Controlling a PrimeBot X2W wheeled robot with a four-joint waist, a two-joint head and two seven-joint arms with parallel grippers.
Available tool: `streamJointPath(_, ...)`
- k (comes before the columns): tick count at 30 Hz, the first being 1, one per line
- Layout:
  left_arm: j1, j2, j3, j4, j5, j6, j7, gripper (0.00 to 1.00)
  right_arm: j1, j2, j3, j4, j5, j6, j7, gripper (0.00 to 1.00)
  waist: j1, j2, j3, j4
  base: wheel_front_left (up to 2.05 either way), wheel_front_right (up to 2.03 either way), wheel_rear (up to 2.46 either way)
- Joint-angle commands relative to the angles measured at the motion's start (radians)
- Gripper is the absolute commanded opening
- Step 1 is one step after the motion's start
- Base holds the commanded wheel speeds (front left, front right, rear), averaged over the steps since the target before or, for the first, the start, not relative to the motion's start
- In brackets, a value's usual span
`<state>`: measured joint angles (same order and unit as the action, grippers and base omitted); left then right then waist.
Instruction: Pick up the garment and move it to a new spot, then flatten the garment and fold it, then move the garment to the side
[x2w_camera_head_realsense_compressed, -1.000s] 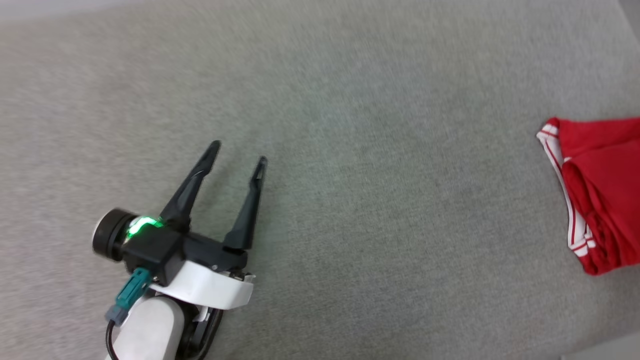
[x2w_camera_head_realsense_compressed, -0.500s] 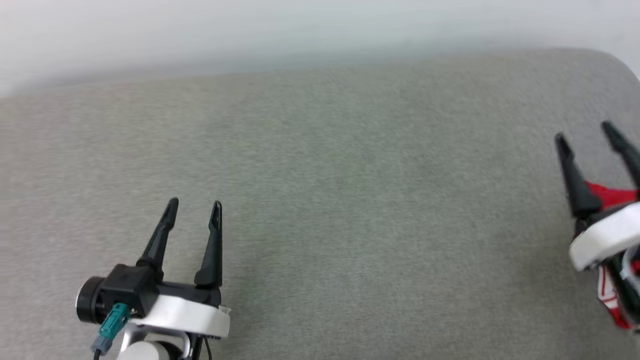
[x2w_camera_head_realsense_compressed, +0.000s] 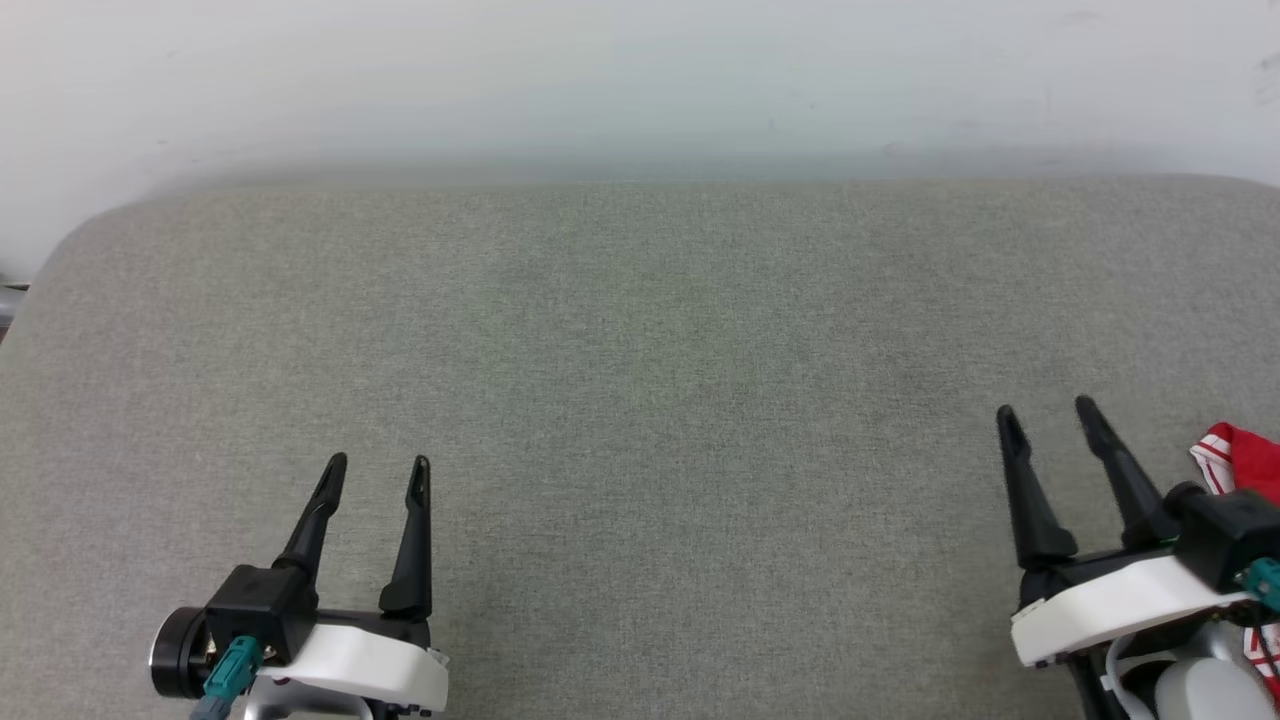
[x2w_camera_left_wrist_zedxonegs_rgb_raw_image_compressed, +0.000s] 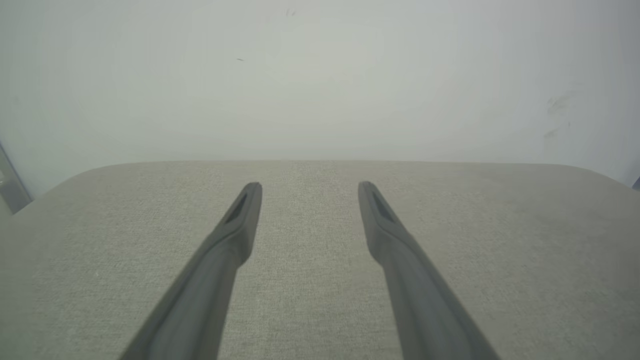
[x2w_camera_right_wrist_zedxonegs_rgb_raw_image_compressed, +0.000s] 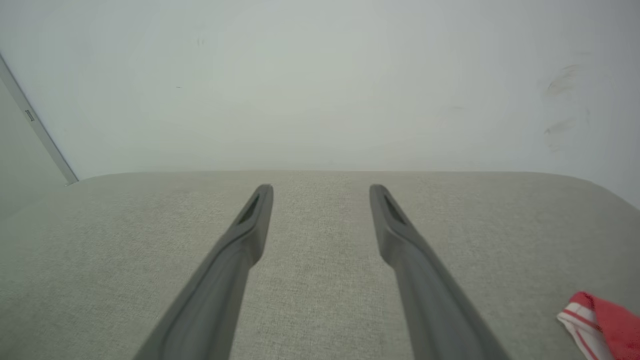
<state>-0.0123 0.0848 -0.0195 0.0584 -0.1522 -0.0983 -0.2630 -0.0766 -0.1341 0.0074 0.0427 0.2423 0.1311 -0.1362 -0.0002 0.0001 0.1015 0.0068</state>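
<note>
Dark left gripper (x2w_camera_head_realsense_compressed: 379, 463) parted, empty

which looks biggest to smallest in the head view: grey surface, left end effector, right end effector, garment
1. grey surface
2. left end effector, right end effector: look alike
3. garment, partly in frame

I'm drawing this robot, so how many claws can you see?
2. The left gripper is low on the left of the head view; the right gripper is low on the right, near the red garment. Both are open.
</note>
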Motion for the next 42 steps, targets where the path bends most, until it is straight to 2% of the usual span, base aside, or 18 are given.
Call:
streamJointPath(1, 0.009, -0.002, 0.007, 0.002, 0.008, -0.003, -0.002, 1.0, 0.013, 0.008, 0.0, 0.007, -0.003, -0.001, -0.01, 1.0, 0.0002, -0.0001, -0.003, 0.002, 0.0, 0.0, 0.0)
streamJointPath(9, 0.017, -0.019, 0.026, -0.007, 0.017, -0.018, -0.002, 1.0, -0.008, 0.04, 0.012, 0.075, -0.019, -0.001, -0.049, 1.0, 0.0002, -0.0001, -0.012, 0.006, 0.0, 0.0, 0.0)
streamJointPath(25, 0.026, -0.032, 0.04, -0.008, -0.002, -0.03, -0.002, 1.0, -0.023, 0.044, 0.02, 0.085, -0.017, -0.001, -0.057, 1.0, 0.0002, -0.0001, -0.013, -0.001, 0.0, 0.0, 0.0)
streamJointPath(26, 0.023, -0.031, 0.037, -0.006, -0.002, -0.03, 0.0, 0.0, -0.011, 0.04, 0.019, 0.086, -0.022, 0.0, -0.054, 0.0, 0.0002, -0.0001, -0.013, -0.001, 0.0, 0.0, 0.0)
streamJointPath(30, 0.035, -0.034, 0.03, 0.026, -0.013, -0.03, 0.002, 0.0, 0.006, 0.042, 0.021, 0.116, -0.014, 0.0, -0.05, 0.0, 0.0003, -0.0001, -0.013, -0.001, 0.0, 0.0, 0.0)
streamJointPath(42, 0.014, -0.022, 0.032, 0.05, -0.261, -0.029, 0.05, 0.0, -0.001, 0.044, 0.004, 0.129, 0.216, 0.0, -0.006, 0.0, 0.0003, -0.0001, -0.021, -0.002, 0.0, 0.0, 0.0)
